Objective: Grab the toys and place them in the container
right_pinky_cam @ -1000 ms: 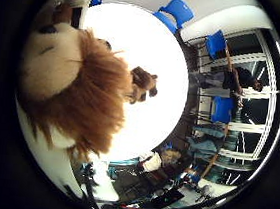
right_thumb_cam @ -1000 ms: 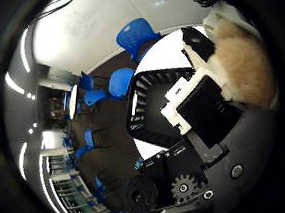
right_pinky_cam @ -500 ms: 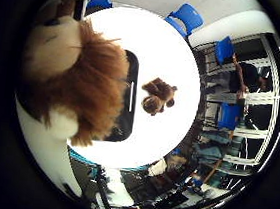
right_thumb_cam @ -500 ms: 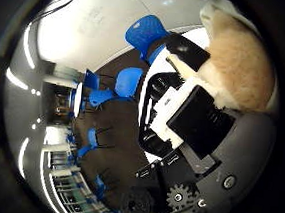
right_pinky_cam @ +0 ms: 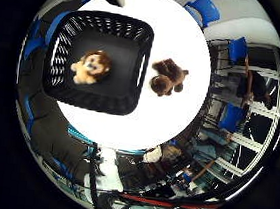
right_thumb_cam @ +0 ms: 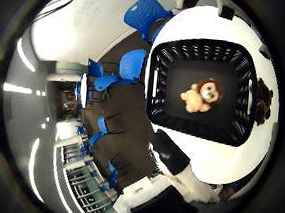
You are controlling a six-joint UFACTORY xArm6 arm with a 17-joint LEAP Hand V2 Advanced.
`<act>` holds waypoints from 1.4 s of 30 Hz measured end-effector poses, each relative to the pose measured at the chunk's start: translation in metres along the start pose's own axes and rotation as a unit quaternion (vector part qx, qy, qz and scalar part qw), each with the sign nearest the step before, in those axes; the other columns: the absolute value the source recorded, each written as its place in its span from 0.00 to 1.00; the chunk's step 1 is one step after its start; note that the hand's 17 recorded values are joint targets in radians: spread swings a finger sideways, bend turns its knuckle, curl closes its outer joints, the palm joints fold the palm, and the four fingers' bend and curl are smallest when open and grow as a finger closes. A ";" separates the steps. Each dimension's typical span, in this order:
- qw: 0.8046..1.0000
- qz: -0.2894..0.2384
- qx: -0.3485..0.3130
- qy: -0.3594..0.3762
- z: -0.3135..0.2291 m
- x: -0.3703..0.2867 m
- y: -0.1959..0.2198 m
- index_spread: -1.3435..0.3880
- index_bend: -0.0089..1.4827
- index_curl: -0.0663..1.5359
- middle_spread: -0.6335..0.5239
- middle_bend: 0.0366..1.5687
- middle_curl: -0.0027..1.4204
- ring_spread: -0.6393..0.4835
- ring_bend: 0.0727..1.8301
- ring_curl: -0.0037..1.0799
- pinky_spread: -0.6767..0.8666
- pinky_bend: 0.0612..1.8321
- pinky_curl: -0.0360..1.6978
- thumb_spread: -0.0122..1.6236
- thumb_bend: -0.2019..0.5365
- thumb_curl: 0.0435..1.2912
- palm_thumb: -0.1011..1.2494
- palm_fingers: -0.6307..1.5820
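Little-finger view: we are seeing a lion toy [right_pinky_cam: 89, 67] lying inside the black basket [right_pinky_cam: 129, 99], a brown toy [right_pinky_cam: 168, 78] sitting just beside it on the white round table [right_pinky_cam: 143, 125]. Thumb view: blue chairs [right_thumb_cam: 131, 65] standing around; hand [right_thumb_cam: 170, 156] state we cannot tell

Lion toy [right_pinky_cam: 89, 67] fluffy plush; brown teddy [right_pinky_cam: 167, 77] fuzzy plush; basket [right_pinky_cam: 135, 38] black slotted plastic, matt; worktop [right_pinky_cam: 168, 122] smooth white.

white round table [right_pinky_cam: 153, 121] | on it: black basket [right_pinky_cam: 130, 98], brown plush toy [right_pinky_cam: 168, 77]
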State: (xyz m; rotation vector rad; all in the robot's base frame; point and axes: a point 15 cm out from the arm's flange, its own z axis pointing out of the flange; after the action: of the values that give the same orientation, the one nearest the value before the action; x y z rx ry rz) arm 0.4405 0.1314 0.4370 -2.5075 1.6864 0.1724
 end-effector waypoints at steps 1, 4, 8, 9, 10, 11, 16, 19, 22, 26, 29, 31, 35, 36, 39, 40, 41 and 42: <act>1.000 0.003 0.006 0.001 -0.005 0.011 0.002 0.51 0.12 0.28 0.55 0.18 0.28 0.74 0.25 0.29 0.74 0.31 0.33 0.74 0.25 0.24 0.52 0.30; 1.000 0.009 0.021 0.006 -0.017 0.054 0.010 0.52 0.12 0.26 0.55 0.17 0.26 0.74 0.23 0.27 0.74 0.27 0.29 0.73 0.25 0.23 0.51 0.32; 0.999 0.001 0.029 0.014 -0.025 0.109 0.025 0.53 0.12 0.25 0.55 0.15 0.25 0.74 0.19 0.24 0.73 0.23 0.26 0.73 0.25 0.23 0.51 0.32; 0.999 -0.005 0.029 0.015 -0.026 0.122 0.029 0.53 0.12 0.25 0.55 0.14 0.25 0.74 0.17 0.23 0.73 0.22 0.25 0.72 0.25 0.23 0.52 0.32; 0.999 -0.011 0.029 0.018 -0.027 0.134 0.034 0.53 0.12 0.24 0.55 0.14 0.24 0.74 0.17 0.23 0.72 0.22 0.25 0.72 0.25 0.23 0.52 0.32; 0.999 -0.019 0.029 0.021 -0.029 0.148 0.040 0.53 0.12 0.24 0.55 0.14 0.24 0.74 0.16 0.23 0.72 0.21 0.24 0.72 0.25 0.23 0.53 0.33; 0.998 -0.031 0.022 0.041 -0.022 0.224 0.064 0.54 0.12 0.23 0.55 0.12 0.24 0.73 0.14 0.22 0.72 0.20 0.22 0.70 0.25 0.24 0.54 0.34; 0.997 -0.029 0.001 0.074 -0.016 0.259 0.074 0.53 0.11 0.23 0.54 0.10 0.23 0.72 0.13 0.22 0.71 0.19 0.22 0.69 0.25 0.24 0.55 0.33; 0.991 -0.035 -0.039 0.121 -0.012 0.289 0.085 0.53 0.11 0.22 0.54 0.10 0.23 0.72 0.12 0.23 0.70 0.20 0.22 0.68 0.24 0.23 0.54 0.31; 0.977 -0.061 -0.085 0.186 -0.005 0.321 0.080 0.53 0.11 0.21 0.55 0.10 0.22 0.72 0.12 0.23 0.70 0.20 0.21 0.67 0.24 0.22 0.52 0.29; 0.970 -0.068 -0.102 0.210 0.007 0.339 0.073 0.53 0.11 0.21 0.55 0.10 0.22 0.72 0.12 0.23 0.69 0.21 0.21 0.67 0.24 0.22 0.52 0.29; 0.969 -0.073 -0.102 0.214 0.014 0.342 0.066 0.53 0.11 0.21 0.55 0.10 0.22 0.72 0.12 0.23 0.69 0.21 0.21 0.66 0.24 0.22 0.52 0.28; 0.969 -0.067 -0.096 0.219 0.023 0.337 0.051 0.53 0.11 0.21 0.55 0.10 0.22 0.72 0.11 0.24 0.68 0.21 0.21 0.66 0.24 0.21 0.52 0.28; 0.969 -0.064 -0.093 0.221 0.025 0.336 0.047 0.53 0.12 0.21 0.55 0.10 0.21 0.72 0.11 0.24 0.68 0.21 0.21 0.65 0.25 0.22 0.53 0.29; 0.968 -0.056 -0.077 0.231 0.030 0.331 0.031 0.53 0.12 0.21 0.55 0.10 0.21 0.72 0.11 0.24 0.68 0.21 0.21 0.65 0.25 0.22 0.57 0.29; 0.968 -0.054 -0.070 0.234 0.033 0.330 0.023 0.53 0.12 0.21 0.55 0.10 0.21 0.72 0.11 0.24 0.68 0.21 0.21 0.65 0.25 0.23 0.59 0.29; 0.968 -0.055 -0.066 0.237 0.036 0.328 0.017 0.53 0.12 0.21 0.55 0.10 0.21 0.72 0.11 0.24 0.68 0.20 0.21 0.65 0.25 0.23 0.59 0.29; 0.967 -0.058 -0.066 0.237 0.040 0.326 0.013 0.53 0.12 0.21 0.55 0.10 0.21 0.72 0.11 0.24 0.68 0.20 0.21 0.65 0.25 0.23 0.59 0.29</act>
State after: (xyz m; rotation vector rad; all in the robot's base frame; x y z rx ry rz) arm 0.5499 -0.1650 0.3459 -2.9111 1.7137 -0.3698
